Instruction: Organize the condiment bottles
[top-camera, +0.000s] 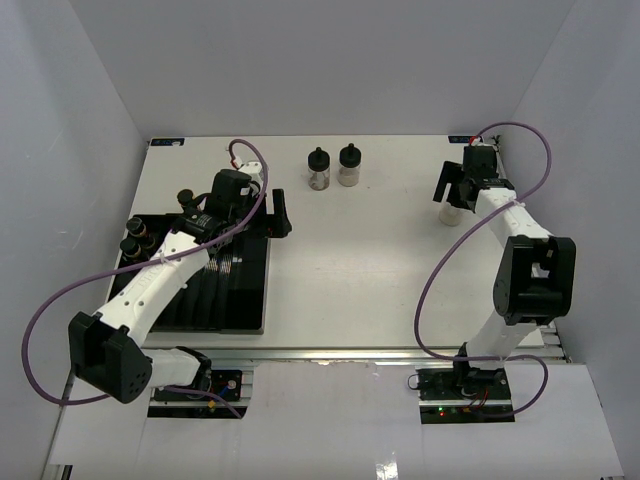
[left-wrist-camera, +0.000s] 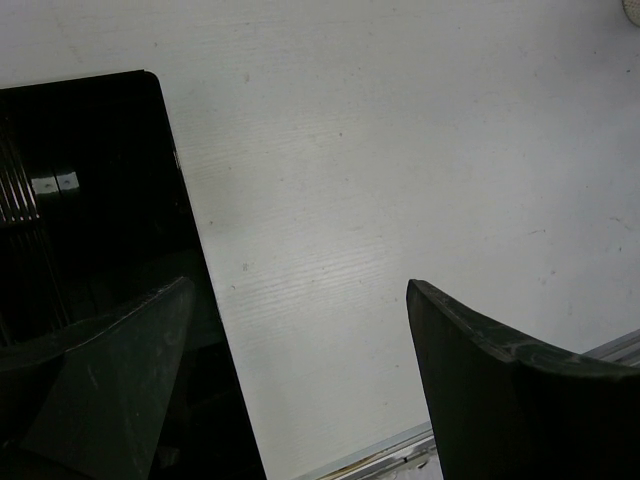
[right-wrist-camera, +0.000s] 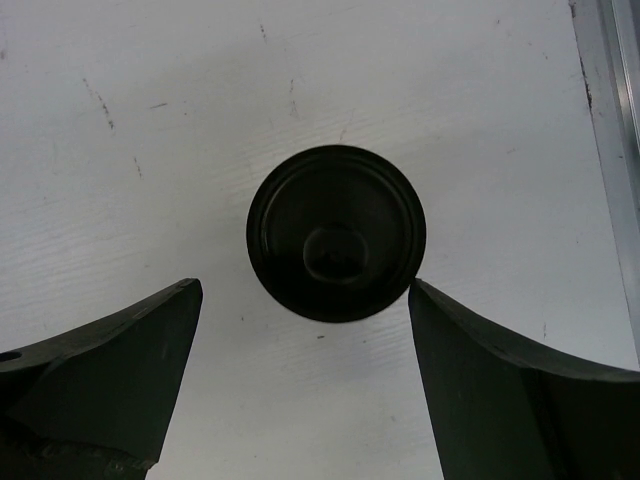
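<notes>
Two squat black-capped bottles of pale powder (top-camera: 319, 170) (top-camera: 349, 165) stand at the back middle of the table. A third squat bottle (top-camera: 452, 213) stands at the back right. My right gripper (top-camera: 450, 193) is open just above it. In the right wrist view its black cap (right-wrist-camera: 336, 232) sits just ahead of the open gripper (right-wrist-camera: 305, 290), apart from both fingers. Slim black-capped bottles (top-camera: 135, 230) stand at the left of the black slotted tray (top-camera: 240, 300). My left gripper (top-camera: 281, 212) is open and empty over the tray's right edge (left-wrist-camera: 90, 200).
The table's aluminium front rail (top-camera: 330, 352) runs along the near edge. White walls close in the table on three sides. The right table edge (right-wrist-camera: 620, 120) lies close to the right gripper. Purple cables loop off both arms.
</notes>
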